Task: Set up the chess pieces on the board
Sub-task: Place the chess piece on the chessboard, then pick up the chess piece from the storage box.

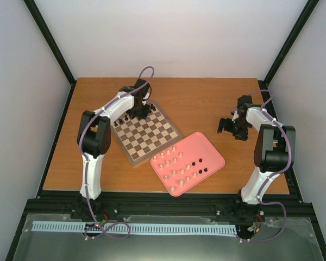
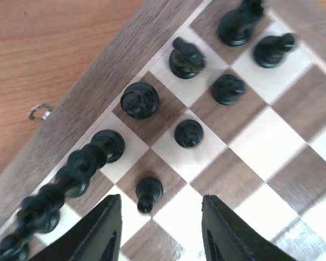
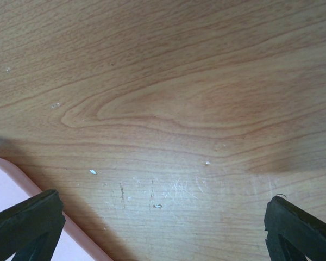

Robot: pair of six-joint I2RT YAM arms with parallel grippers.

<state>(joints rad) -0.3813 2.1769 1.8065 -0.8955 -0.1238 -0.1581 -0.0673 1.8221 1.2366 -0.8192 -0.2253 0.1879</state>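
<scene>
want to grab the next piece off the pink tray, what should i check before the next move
1. left gripper clear of the dark pawn: ok, jaws apart, pawn standing untouched on its square.
2. neighbouring dark pieces upright: cannot tell, the edge row is blurred.
3. right gripper open and empty: ok.
4. right gripper over the pink tray: not ok, it hangs over bare table beside the tray's corner.
5. pieces left on the tray: ok, cream pieces and a few dark chessmen.
</scene>
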